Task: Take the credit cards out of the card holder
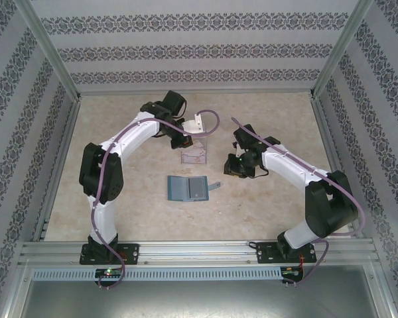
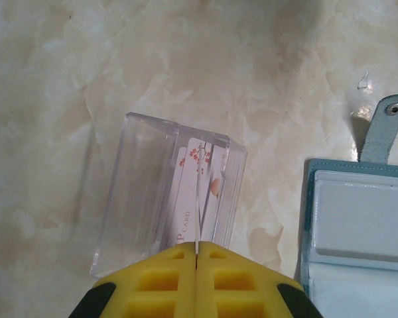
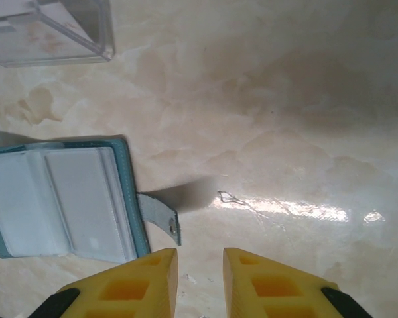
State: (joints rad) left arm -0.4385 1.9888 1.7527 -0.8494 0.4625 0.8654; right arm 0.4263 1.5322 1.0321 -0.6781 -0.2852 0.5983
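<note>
- Table [image 1: 272,212]: pale marbled top, walled on three sides by patterned panels; both arms reach out over it from the near rail.
- Left arm [image 1: 119,152]: white and black, bent over the far middle of the table, its wrist above the clear tray.
- Right arm [image 1: 298,172]: bent inward from the right, its wrist low over the table just right of the card holder.
- Card holder [image 1: 189,189]: teal-blue bifold, lying open and flat near the table's centre, grey-blue inner panels facing up. It sits between the two grippers, just nearer than the tray and apart from it.
- Clear tray [image 2: 132,192]: transparent plastic box resting on the table just beyond the holder, directly under the left gripper.
- Left gripper [image 2: 196,246]: yellow fingers pressed together over the tray's left side. A thin pale sliver stands out from the seam between them, probably an edge-on card [image 2: 198,199] pinched there, though the view is too end-on to be sure.
- Right gripper [image 3: 200,255]: yellow fingers set a narrow gap apart with nothing between them, hanging over bare table just beside the strap tab.
- Credit cards [image 2: 186,199]: pale whitish cards with reddish marks, lying inside the tray; one shows the printed word "CARD".
- Strap tab [image 3: 160,215]: short teal strip with a metal snap, sticking out from the holder's right edge, raised off the table.
</note>
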